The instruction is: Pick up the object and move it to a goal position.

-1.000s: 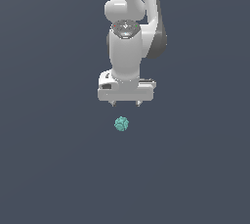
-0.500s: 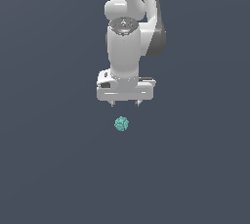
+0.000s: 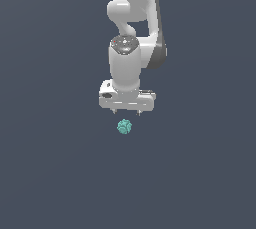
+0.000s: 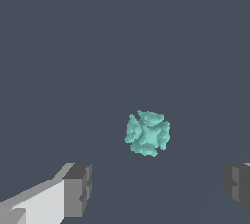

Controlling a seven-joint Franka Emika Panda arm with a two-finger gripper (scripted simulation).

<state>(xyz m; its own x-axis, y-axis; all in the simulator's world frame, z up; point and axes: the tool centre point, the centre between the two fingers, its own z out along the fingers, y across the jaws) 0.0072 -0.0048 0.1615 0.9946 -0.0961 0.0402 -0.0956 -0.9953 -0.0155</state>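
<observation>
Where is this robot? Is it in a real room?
Probably not a real room; it looks like a computer-made test scene. The floor is one flat dark grey with no walls or furniture. Only a smooth white arm, its open tool and a bumpy teal lump appear.

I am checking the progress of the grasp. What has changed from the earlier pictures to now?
A little. The tool has come closer to the teal lump. It took hold of nothing: its fingers stay apart, above the lump. The lump lies where it was.
</observation>
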